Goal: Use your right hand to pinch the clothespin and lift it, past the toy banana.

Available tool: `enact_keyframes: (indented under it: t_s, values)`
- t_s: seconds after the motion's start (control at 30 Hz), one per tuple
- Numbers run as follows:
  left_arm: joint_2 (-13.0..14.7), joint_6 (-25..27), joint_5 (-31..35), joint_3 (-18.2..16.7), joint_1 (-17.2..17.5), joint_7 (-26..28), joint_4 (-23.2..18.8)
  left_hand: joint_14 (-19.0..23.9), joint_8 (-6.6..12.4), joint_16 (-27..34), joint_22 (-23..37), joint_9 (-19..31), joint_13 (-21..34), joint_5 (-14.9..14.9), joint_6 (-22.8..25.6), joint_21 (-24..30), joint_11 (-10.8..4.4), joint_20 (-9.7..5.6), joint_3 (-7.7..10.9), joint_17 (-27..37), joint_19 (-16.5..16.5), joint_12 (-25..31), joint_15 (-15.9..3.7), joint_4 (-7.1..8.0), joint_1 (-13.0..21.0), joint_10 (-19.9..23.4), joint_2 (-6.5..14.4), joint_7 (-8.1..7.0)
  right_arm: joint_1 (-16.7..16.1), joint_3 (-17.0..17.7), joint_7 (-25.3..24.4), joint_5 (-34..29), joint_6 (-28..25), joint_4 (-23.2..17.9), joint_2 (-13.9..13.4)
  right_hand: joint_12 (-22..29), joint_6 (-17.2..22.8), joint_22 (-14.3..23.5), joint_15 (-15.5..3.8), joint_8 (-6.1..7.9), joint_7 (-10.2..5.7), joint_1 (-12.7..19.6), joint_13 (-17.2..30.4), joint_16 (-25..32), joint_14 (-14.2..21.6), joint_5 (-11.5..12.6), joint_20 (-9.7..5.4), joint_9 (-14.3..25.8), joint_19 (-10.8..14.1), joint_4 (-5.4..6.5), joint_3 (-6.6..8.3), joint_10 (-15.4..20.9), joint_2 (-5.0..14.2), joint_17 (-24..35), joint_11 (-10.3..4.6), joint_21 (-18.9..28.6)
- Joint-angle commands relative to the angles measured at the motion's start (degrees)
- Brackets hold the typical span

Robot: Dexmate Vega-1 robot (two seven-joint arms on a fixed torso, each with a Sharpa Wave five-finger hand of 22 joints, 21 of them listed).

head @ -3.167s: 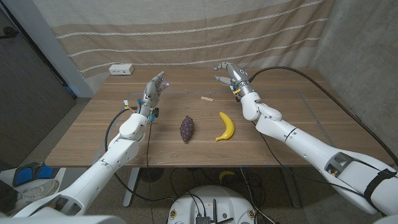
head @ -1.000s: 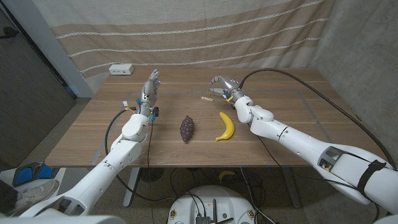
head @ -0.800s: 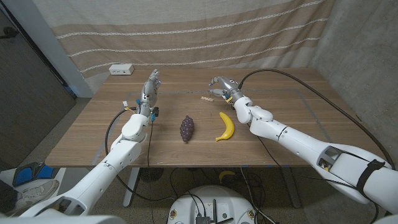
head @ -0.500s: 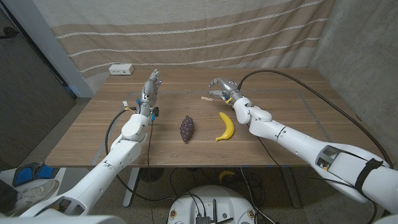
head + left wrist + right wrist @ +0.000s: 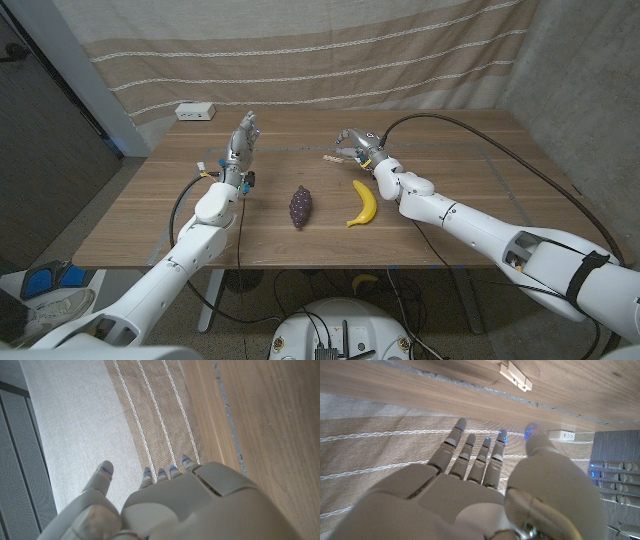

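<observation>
The right hand [image 5: 352, 141] hovers just beside the clothespin [image 5: 333, 157], fingers [image 5: 470, 450] spread and holding nothing. The clothespin lies on the table [image 5: 450, 190], beyond the banana [image 5: 364, 203]. A grape bunch [image 5: 300, 205] sits left of the banana. The left hand [image 5: 243, 135] is raised, fingers open and empty

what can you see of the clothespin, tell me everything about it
The clothespin is small, pale and looks wooden, two flat prongs side by side. It lies flat on the wooden table, beyond the toy banana and toward the curtain. The right robot hand hovers beside it with fingers spread; in the right wrist view a gap shows between fingertips and pin, so nothing touches it but the table.
</observation>
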Motion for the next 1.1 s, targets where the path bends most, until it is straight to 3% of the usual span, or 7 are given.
enact_keyframes:
  t_s: [0.03,0.17,0.3,0.37,0.53,0.77,1.1]
  values:
    - [-0.54,-0.44,-0.41,0.19,-0.69,-0.70,1.21,-4.06,0.24,0.20,0.22,0.04,-0.03,0.03,0.16,0.17,0.22,0.47,0.13,-0.04,-5.67,0.22,-0.55,-0.32,-0.16,-1.47,2.45,-0.18,0.78,-1.02,-2.73,-0.09,0.99,3.59,1.43,0.61,0.97,0.17,-6.01,0.55,-0.39,1.31,0.23,0.38,0.97,0.38,-0.19,0.29,0.77,-0.64,-0.29,1.15,-0.48,0.09,-0.36,0.16]
    - [-0.58,0.29,-0.62,0.12,-0.45,-0.06,0.93,-4.05,0.20,0.17,0.23,0.04,-0.03,0.03,0.06,0.08,0.31,0.48,0.12,-0.04,-5.61,0.18,-0.38,-0.37,-0.14,-1.51,2.46,-0.20,1.38,-1.49,-2.52,0.13,1.37,4.95,1.91,0.58,1.06,0.17,-6.12,0.58,-0.28,1.28,0.23,0.44,1.19,0.41,-0.13,0.29,0.89,-0.70,-0.58,1.15,-0.94,0.07,-0.26,0.19]
    - [-0.40,0.71,-0.58,0.15,-0.40,0.09,0.88,-3.95,0.14,0.17,0.24,0.04,-0.02,0.04,-0.11,-0.04,0.51,0.59,0.11,-0.04,-5.50,0.10,-0.18,-0.44,-0.10,-1.64,2.48,-0.27,1.68,-1.70,-2.74,0.52,1.55,6.02,2.42,0.51,1.01,0.16,-5.86,0.52,-0.13,-0.24,0.23,0.35,1.34,0.62,0.07,0.27,1.02,-0.23,-1.88,1.16,-2.68,0.02,-0.09,0.19]
    - [-0.43,0.89,-0.78,0.09,-0.34,0.17,0.76,-3.93,0.16,0.16,0.25,0.04,-0.02,0.04,-0.09,-0.11,0.51,0.66,0.11,-0.04,-5.48,0.10,-0.14,-0.47,-0.08,-1.60,2.49,-0.46,1.77,-1.81,-3.44,0.62,1.90,6.73,2.72,0.47,0.70,0.17,-5.76,0.37,0.00,-1.36,0.23,0.30,1.39,0.97,0.17,0.27,1.02,0.21,-2.68,1.13,-3.48,0.03,-0.02,0.16]
    - [-0.50,0.72,-0.72,0.18,-0.58,-0.05,1.24,-3.80,0.19,0.17,0.26,0.05,-0.02,0.04,-0.03,-0.16,0.63,0.85,0.10,-0.04,-5.17,0.11,-0.05,-0.54,-0.05,-1.51,2.51,-0.54,2.04,-2.17,-6.70,0.84,4.04,9.79,3.86,0.48,0.45,0.17,-6.14,0.26,-0.03,-1.49,0.25,0.31,1.83,1.51,0.13,0.27,1.31,0.03,-3.24,1.23,-4.50,-0.09,-0.38,0.23]
    - [-0.55,0.56,-0.70,0.28,-0.78,-0.29,1.60,-3.60,0.24,0.19,0.27,0.05,-0.02,0.04,0.08,-0.18,0.80,0.92,0.07,-0.04,-4.66,0.17,-0.05,-0.64,-0.02,-1.24,2.50,-0.51,2.45,-3.04,-10.13,0.56,4.67,13.17,5.30,1.05,1.96,0.20,-6.89,0.92,-0.43,1.80,0.56,0.54,3.07,3.05,-0.11,0.31,2.08,-1.03,-2.44,2.77,-4.04,-0.20,-0.95,0.44]
    - [-0.55,0.29,-0.52,0.38,-1.01,-0.49,1.87,-3.34,0.27,0.21,0.30,0.06,-0.01,0.04,0.19,-0.21,1.08,1.14,0.05,-0.03,-4.09,0.22,0.15,-0.75,0.02,-0.95,2.48,-0.49,3.83,-4.65,-10.08,1.11,5.32,17.17,6.66,1.33,3.99,0.21,-7.10,1.80,-0.25,3.08,0.81,0.88,3.38,3.22,-0.35,0.37,2.39,-0.82,-2.36,3.63,-3.42,0.10,-1.33,0.51]
